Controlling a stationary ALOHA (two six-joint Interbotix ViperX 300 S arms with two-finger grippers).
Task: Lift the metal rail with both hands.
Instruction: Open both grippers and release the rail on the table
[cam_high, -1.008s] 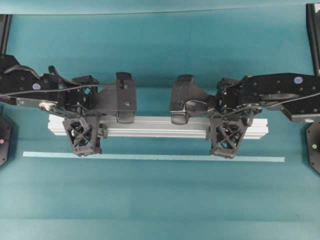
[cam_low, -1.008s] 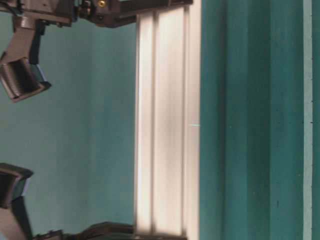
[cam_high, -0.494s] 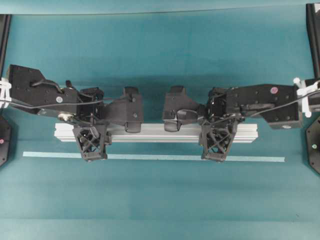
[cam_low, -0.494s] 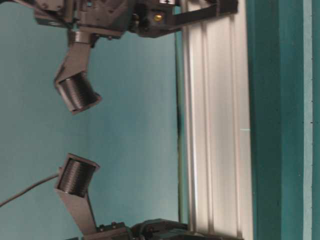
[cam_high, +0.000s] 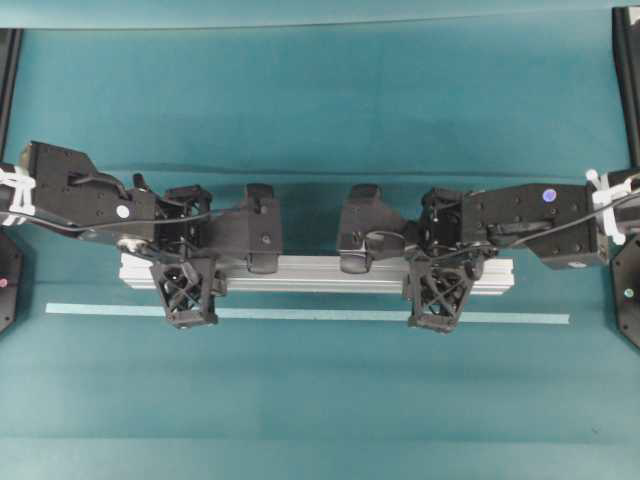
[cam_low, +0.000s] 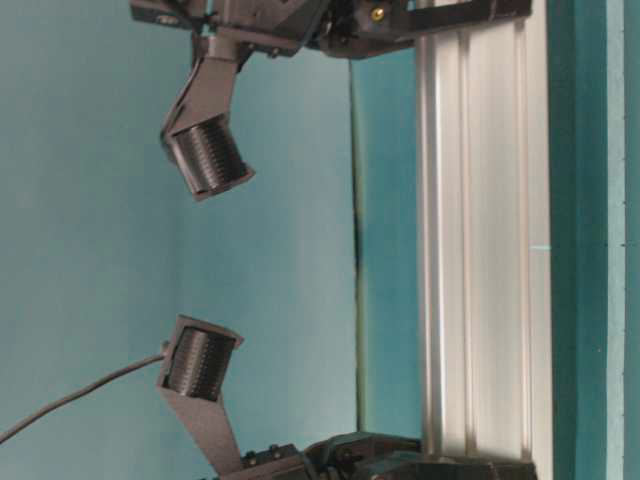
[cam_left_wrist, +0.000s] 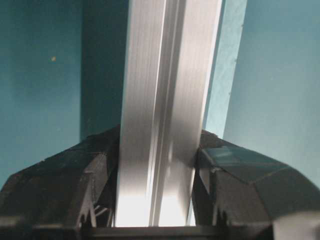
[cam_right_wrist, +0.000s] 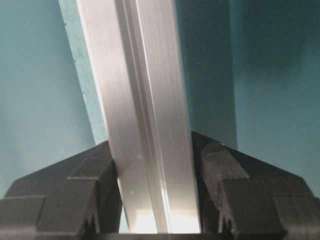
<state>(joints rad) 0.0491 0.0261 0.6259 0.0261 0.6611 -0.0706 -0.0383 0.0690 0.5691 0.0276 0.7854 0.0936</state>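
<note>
Overhead: the metal rail (cam_high: 318, 272) lies level across the middle of the teal bench (cam_high: 320, 400), parallel to the pale tape strip (cam_high: 300, 314) and just above it in the picture. It looks shorter and sits closer to the strip than a second ago, and both arms have drawn lower in the picture. The left pincer (cam_high: 188, 290) straddles the rail near its left end, the right pincer (cam_high: 440, 292) near its right end; each is clenched on the metal rail. No containers are in view.

Table-level: the rail (cam_low: 485, 250) runs upright in the picture, nearer the bench surface at the right edge than it was earlier. Two black wrist cameras (cam_low: 208, 158) hang apart to its left, with black arm parts at the rail's top and bottom.

Left wrist: the rail (cam_left_wrist: 165, 115) passes between the two black fingers (cam_left_wrist: 235, 175), both pressed against its sides.

Right wrist: the rail (cam_right_wrist: 142, 115) is likewise squeezed between the fingers (cam_right_wrist: 75, 185), slightly tilted in the picture, with the tape strip (cam_right_wrist: 82, 75) showing behind it.
</note>
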